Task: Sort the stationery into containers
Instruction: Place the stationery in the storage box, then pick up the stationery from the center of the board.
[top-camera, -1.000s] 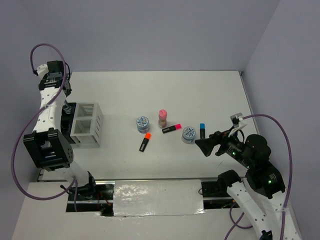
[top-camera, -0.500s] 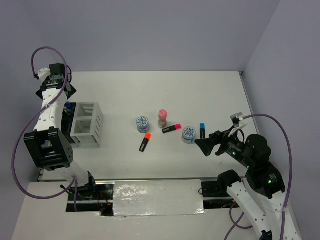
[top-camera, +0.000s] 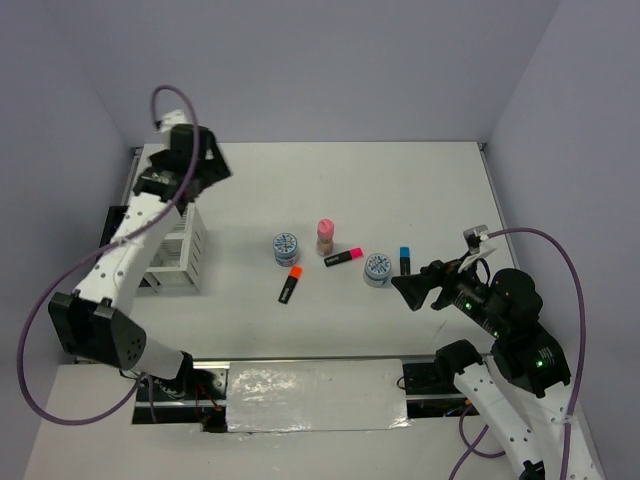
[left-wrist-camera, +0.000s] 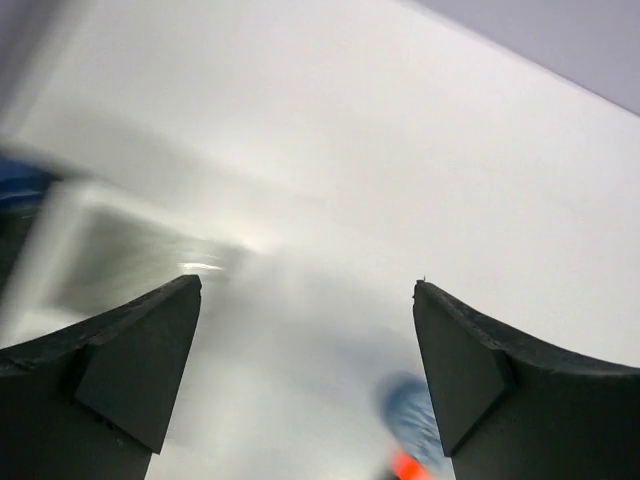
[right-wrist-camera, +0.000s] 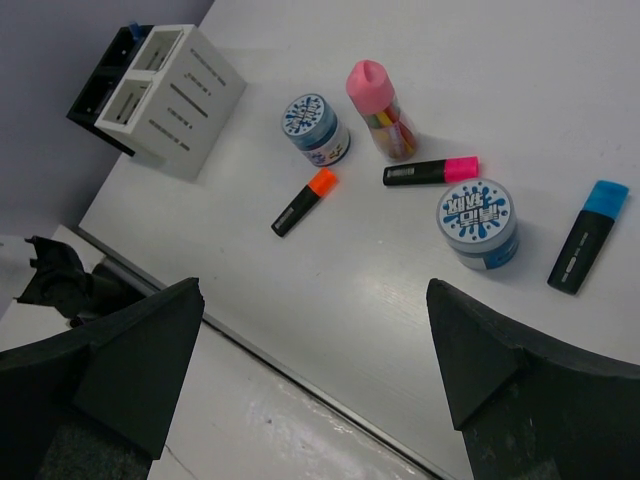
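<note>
Reading the labels first, we find blue splash-style lettering on the lids of the left tin (right-wrist-camera: 315, 125) and the right tin (right-wrist-camera: 479, 221), but we cannot make out the words. White print on the black marker barrels is too small to read.

Both tins and the pink jar (right-wrist-camera: 379, 108) stand upright on the table (top-camera: 440, 190). In the overhead view:
- The orange-capped marker (right-wrist-camera: 304, 201) lies roughly near to far, cap at the far end.
- The pink-capped marker (right-wrist-camera: 430, 172) lies crosswise, cap to the right.
- The blue-capped marker (right-wrist-camera: 584, 236) lies near to far, cap at the far end, just beside the right tin.

We see the right gripper (right-wrist-camera: 313, 290) spread wide with nothing between its fingers, near the right tin on its near-right side. The left gripper (left-wrist-camera: 305, 290) is likewise wide apart and empty, beyond the far end of the white box (right-wrist-camera: 172, 98) and well apart from the markers. The black holder (right-wrist-camera: 98, 92) stands against the white box's left side.
</note>
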